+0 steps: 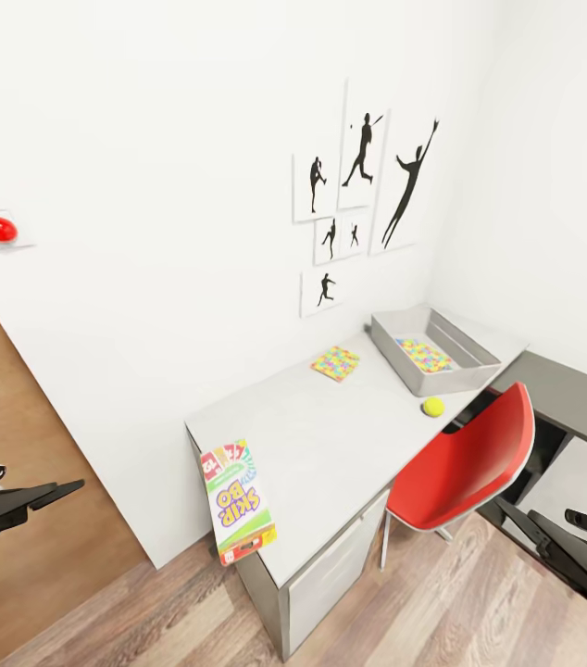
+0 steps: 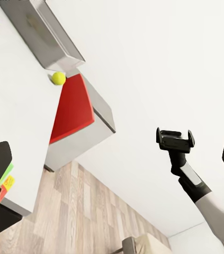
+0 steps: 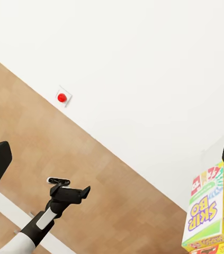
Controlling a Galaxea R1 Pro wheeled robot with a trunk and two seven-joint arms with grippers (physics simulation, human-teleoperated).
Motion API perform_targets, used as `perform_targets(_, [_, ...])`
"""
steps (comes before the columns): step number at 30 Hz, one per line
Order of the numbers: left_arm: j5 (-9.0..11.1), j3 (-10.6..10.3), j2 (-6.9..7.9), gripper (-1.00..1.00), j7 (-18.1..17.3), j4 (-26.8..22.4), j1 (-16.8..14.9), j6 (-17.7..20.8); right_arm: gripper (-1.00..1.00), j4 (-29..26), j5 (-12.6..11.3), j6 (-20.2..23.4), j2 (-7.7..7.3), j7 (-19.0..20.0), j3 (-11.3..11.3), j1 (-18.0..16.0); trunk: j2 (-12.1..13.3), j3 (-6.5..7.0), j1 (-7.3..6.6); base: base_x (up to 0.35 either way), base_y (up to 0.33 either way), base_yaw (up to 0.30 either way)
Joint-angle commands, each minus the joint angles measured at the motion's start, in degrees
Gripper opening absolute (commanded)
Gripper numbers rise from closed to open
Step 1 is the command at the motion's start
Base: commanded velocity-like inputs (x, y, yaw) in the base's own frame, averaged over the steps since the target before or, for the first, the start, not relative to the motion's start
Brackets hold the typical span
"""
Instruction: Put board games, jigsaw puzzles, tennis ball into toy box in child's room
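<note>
A grey toy box (image 1: 465, 357) sits at the far end of a long light-grey surface (image 1: 340, 454), in the corner where two white walls meet. Inside the box lies one small mosaic puzzle (image 1: 424, 355). A second puzzle (image 1: 335, 363) lies flat on the surface just beside the box, nearer the wall. A yellow-green ball (image 1: 433, 406) rests on the surface near the box's front corner, close to the surface edge. At the near end of the surface, well apart from the box, a SKIP-BO box (image 1: 238, 500) lies flat with one end hanging over the edge.

A red chair (image 1: 465, 463) stands against the surface, its back just below the ball. A lower dark grey cabinet (image 1: 571, 403) stands behind the chair. Black silhouette pictures of players (image 1: 363, 199) hang on the wall above the surface. A red button (image 1: 0, 229) is fixed on the wall farther along, beside a brown door. The floor (image 1: 479, 611) is wood plank.

The left pincer (image 1: 16, 505) hangs low in the air, away from the surface; it holds nothing, and its jaws look parted. The right pincer (image 1: 557, 547) hangs low beside the chair; from the left wrist view its jaws look parted and empty.
</note>
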Motion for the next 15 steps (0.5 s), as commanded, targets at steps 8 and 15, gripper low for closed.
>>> perform_targets(8, [-0.06,-0.18,0.01,1.00,-0.21,0.00,-0.05,0.61,1.00,-0.06,-0.35,0.47,-0.03,-0.07,0.01,0.01,-0.11,0.65,0.04,0.000,0.000,0.000])
perform_targets(15, [-0.08,-0.25,0.01,1.00,-0.21,0.00,-0.05,0.61,1.00,-0.04,-0.35,0.41,-0.03,-0.02,0.01,0.01,-0.51,1.13,0.26,0.000,0.000,0.000])
